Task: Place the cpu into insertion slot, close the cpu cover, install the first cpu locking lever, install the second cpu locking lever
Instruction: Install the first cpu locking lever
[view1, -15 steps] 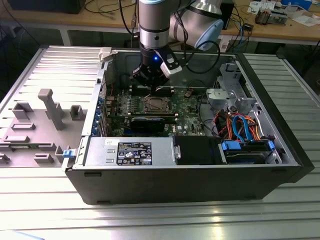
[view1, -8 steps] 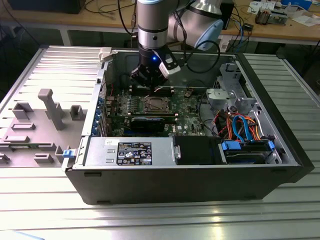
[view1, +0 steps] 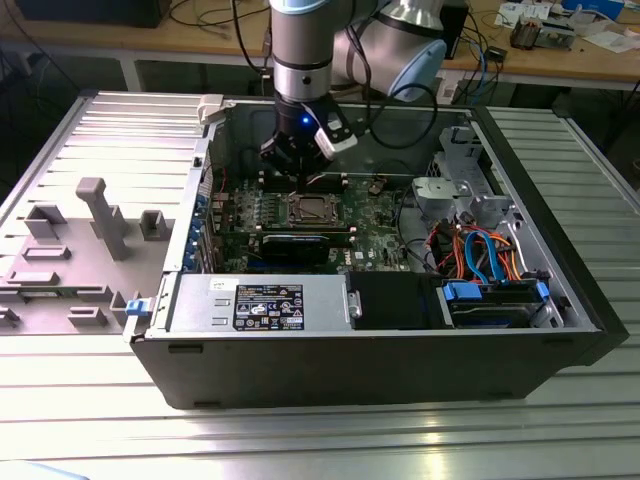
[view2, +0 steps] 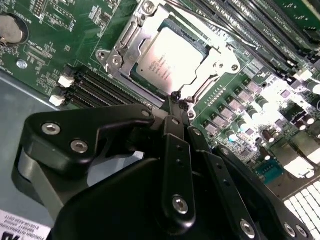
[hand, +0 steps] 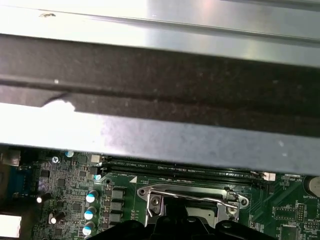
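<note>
The cpu (view2: 167, 55) lies flat in the insertion slot (view1: 308, 208), its silvery face showing through the window of the cpu cover (view2: 123, 42), which is down over it. My gripper (view2: 175, 97) hangs inside the open computer case, fingers shut together, tips at the socket's edge next to the cover frame. In the exterior view the gripper (view1: 293, 172) sits just behind the socket. The first wrist view shows a thin wire locking lever (hand: 200, 198) running across the socket frame (hand: 155, 202).
Black memory slots (view2: 95, 87) run beside the socket. A long black expansion card (view1: 295, 245), a grey power-supply box (view1: 260, 305) and a drive bay with blue and orange cables (view1: 480, 260) stand around it. The case wall (hand: 160, 135) is close by.
</note>
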